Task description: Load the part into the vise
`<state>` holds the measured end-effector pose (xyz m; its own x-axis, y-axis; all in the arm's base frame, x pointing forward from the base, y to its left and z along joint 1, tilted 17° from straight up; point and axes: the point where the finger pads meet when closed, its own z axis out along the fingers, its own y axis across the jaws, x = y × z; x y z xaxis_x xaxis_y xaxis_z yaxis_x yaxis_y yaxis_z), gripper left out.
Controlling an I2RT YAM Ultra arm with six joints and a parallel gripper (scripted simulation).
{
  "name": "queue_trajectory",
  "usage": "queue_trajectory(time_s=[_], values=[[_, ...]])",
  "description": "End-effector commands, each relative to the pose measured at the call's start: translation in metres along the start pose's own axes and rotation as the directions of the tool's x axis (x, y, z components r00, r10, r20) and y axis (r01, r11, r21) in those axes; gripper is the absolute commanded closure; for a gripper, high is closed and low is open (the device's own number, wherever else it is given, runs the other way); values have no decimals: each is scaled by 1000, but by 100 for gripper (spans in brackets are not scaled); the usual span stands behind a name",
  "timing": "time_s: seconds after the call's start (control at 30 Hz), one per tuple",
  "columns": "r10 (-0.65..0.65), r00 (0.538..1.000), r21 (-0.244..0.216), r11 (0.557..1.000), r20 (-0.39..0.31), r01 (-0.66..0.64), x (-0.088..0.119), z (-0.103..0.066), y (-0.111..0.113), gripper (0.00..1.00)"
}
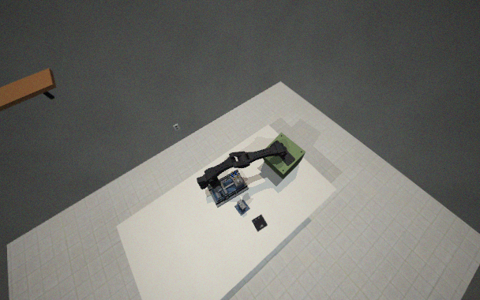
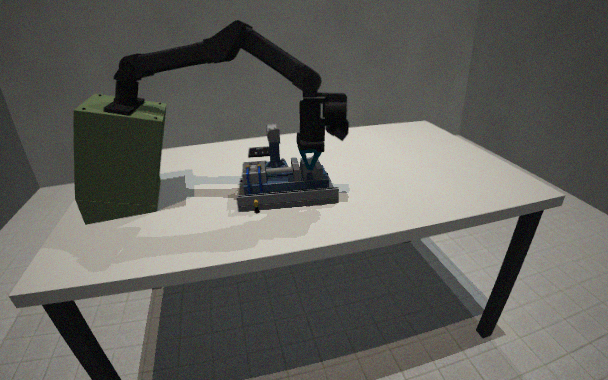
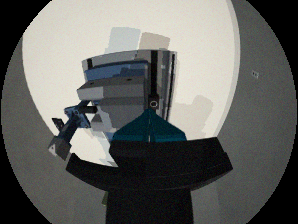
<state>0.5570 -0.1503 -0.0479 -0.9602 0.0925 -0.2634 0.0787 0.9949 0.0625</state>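
Note:
My gripper is shut with nothing between its teal fingers. It points down at the fixed-jaw end of the vise, its tips near a dark block with a ring at the vise's side. The fixed jaw is a grey bar with holes. Grey surfaces lie beside it, but I cannot tell whether one is the part. The moving jaw stands on the cylinder side, apart from the fixed jaw. The infeed plate shows no block. Slot, bars and work stop cannot be made out.
A blue stand with a grey top, likely the V-block, rises beside the vise, between it and the infeed plate. The green arm pedestal stands beyond the air cylinder's end. A small yellow-topped fitting sits at the vise base's front.

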Motion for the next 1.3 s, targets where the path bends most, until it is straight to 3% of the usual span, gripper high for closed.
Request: queue_trajectory(time_s=[0.0, 1.27], values=[[-2, 998, 16, 1000, 66, 1, -19, -22, -1, 100], [-6, 998, 10, 1000, 64, 5, -19, -21, 12, 100]])
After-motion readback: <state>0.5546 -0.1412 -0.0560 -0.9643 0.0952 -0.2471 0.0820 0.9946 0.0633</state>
